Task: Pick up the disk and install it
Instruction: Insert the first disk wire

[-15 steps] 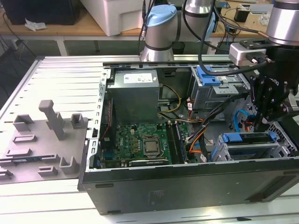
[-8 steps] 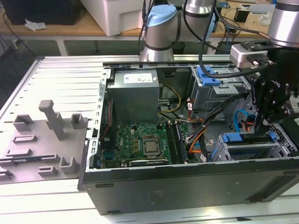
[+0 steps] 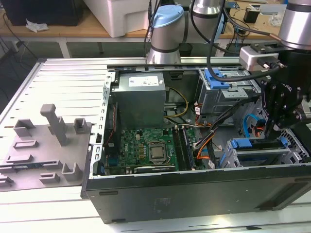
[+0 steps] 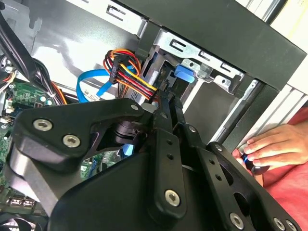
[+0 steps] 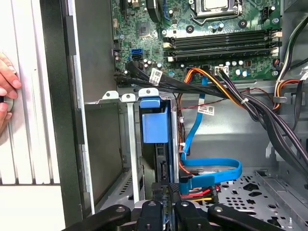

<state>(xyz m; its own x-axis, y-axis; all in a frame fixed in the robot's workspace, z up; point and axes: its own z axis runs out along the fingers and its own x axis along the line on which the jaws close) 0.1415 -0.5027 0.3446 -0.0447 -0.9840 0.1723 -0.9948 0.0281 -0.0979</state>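
Blue data cable [image 5: 211, 168] and orange power wires [image 5: 204, 76] beside the drive cage [image 5: 126, 144], a person's hand [image 5: 6, 91] outside the case wall [image 5: 57, 120], claw [image 5: 167, 191] pinched together at the slotted disk [image 5: 155, 125]'s end

Disk [image 5: 155, 126]: flat hard drive with bright blue plastic side rail and pull tab. It stands on edge, seated in a slot of the silver drive cage [image 5: 126, 144], against the wall of the open computer case [image 5: 57, 96]. A narrow dark end face is exposed below the tab. In the exterior view the rail lies along the cage top.
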